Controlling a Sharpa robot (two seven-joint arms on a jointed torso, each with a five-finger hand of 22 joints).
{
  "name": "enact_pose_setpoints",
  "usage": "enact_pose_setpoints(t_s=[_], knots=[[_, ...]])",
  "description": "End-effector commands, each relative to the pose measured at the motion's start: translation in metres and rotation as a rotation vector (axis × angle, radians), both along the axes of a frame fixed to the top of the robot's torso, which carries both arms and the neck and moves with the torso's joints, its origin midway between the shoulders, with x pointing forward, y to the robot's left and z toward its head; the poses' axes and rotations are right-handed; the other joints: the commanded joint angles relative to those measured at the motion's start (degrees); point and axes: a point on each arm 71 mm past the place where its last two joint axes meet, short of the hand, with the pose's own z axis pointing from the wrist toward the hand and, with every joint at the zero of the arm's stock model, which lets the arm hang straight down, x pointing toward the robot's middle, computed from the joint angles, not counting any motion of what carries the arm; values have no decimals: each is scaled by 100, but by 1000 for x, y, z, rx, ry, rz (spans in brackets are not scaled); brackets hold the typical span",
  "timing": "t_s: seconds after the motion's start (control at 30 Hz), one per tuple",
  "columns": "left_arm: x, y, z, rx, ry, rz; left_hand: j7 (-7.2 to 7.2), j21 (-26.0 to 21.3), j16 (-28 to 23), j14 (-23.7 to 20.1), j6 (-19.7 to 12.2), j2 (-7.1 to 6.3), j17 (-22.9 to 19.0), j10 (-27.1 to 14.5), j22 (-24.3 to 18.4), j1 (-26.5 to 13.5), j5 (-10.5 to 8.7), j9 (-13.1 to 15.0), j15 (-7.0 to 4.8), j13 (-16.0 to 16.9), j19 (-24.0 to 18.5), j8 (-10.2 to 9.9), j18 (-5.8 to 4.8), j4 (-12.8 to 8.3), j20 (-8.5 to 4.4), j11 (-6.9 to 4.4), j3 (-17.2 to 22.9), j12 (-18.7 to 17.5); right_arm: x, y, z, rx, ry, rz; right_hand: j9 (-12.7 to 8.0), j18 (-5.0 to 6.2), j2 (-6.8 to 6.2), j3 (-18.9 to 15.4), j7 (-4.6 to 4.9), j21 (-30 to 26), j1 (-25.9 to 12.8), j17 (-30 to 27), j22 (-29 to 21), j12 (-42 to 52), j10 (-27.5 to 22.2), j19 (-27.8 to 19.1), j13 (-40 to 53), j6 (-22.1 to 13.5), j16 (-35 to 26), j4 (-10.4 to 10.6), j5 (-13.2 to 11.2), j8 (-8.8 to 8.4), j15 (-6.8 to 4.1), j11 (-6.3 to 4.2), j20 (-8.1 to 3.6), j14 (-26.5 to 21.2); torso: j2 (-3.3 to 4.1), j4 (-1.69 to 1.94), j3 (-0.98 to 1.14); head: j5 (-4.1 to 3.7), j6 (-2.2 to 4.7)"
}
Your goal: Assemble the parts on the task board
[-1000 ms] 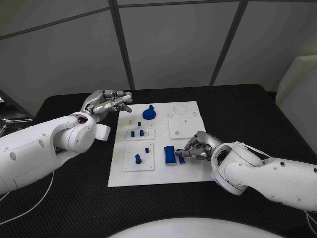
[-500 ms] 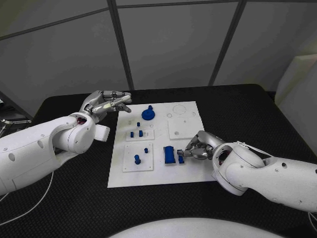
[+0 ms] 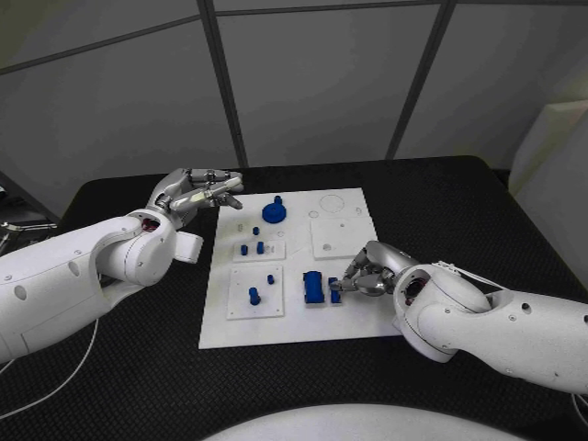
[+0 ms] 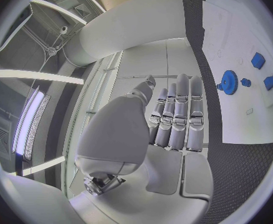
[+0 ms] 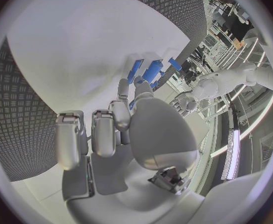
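Observation:
The white task board [image 3: 288,322] lies mid-table. On it are a blue gear [image 3: 277,210], small blue pegs [image 3: 254,248], a single peg [image 3: 254,295] and a blue block [image 3: 317,288]. My right hand [image 3: 368,270] reaches in from the board's right edge. Its thumb and one finger pinch a small blue part [image 3: 335,293] right beside the block, and the other fingers are curled. The right wrist view shows those fingertips [image 5: 138,88] at the blue pieces [image 5: 151,70]. My left hand [image 3: 198,190] hovers off the board's far left corner, fingers straight and holding nothing. The left wrist view shows the gear [image 4: 229,81].
A raised white square plate [image 3: 339,235] with round holes sits on the board's right half. Black textured table [image 3: 135,367] surrounds the board. Grey wall panels stand behind the table's far edge.
My right hand has edged slightly to the right at the blue block. The left hand has stayed in place.

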Motion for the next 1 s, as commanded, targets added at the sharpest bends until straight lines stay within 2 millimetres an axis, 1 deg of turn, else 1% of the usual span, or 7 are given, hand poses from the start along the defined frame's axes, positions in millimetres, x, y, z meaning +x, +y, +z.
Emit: enact_pose_setpoints(t_s=[0.03,0.27,0.47,0.73,0.87,0.97,1.0], knots=[[0,-1,1,-8,-2,-9,1,-18,-26,-18,-58,20,-5,-19,-8,2,-31,9,7,7,39,0,8,-27,-10,18,6,-18,2,3,1,-31,-28,28,6,-86,77,31,-17,19,294,405,1509,-4,42,603,-11,36,43,-152,-248,-26,-47,-66,-57,368,-2,5,1,8,-7],[0,-1,1,-8,-2,-9,2,-22,-28,-20,-59,20,-7,-20,-11,-1,-31,12,7,7,39,0,8,-32,-10,19,5,-20,4,5,0,-56,-41,45,-21,-86,139,61,-21,19,501,418,1509,-19,39,603,-13,58,47,-342,-269,-74,-52,-72,-58,369,-4,-2,3,13,-7],[0,-1,1,-8,-2,-9,2,-22,-28,-20,-59,20,-7,-20,-11,-1,-31,12,7,7,39,0,8,-32,-10,19,5,-20,4,5,1,-56,-53,49,-23,-86,143,59,-19,19,503,403,1509,-37,34,603,-26,59,39,-348,-270,-77,-51,-70,-58,366,-4,-4,1,6,7],[0,-1,1,-7,-2,-9,2,-22,-28,-20,-59,20,-7,-20,-11,-1,-31,12,7,7,39,0,8,-32,-10,19,5,-20,0,4,7,49,-82,57,-32,-82,65,-200,37,6,97,255,1499,-199,-11,598,-141,45,-59,-223,-287,-103,-14,-23,-31,329,-10,-2,6,4,33],[0,-1,1,-8,-2,-9,2,-22,-28,-20,-59,20,-7,-20,-11,-1,-31,12,7,7,39,0,8,-32,-10,19,5,-20,-1,0,11,161,-92,59,-56,-27,-40,-375,126,-194,-170,-13,1344,-637,-167,508,-464,-186,-234,-105,-295,-131,37,48,12,268,-19,-1,-2,-5,62],[1,-1,1,-8,-3,-9,2,-23,-28,-20,-59,21,-7,-20,-12,-2,-31,14,7,7,39,0,8,-34,-10,19,6,-21,3,-1,16,274,-101,79,-114,49,-78,-432,248,-478,-239,-317,1129,-1632,-531,382,-1213,-573,-445,-59,-314,-137,113,146,71,199,-20,4,-5,-11,102],[1,-1,1,-9,-4,-10,2,-25,-29,-21,-60,19,-8,-20,-14,-12,-33,15,9,7,39,-1,8,-30,-9,21,2,-21,6,-1,18,316,-98,90,-158,59,-56,-427,300,-524,-220,-367,1094,-1930,-648,362,-1440,-769,-485,-59,-320,-132,147,195,103,191,-28,2,-8,-14,115]])
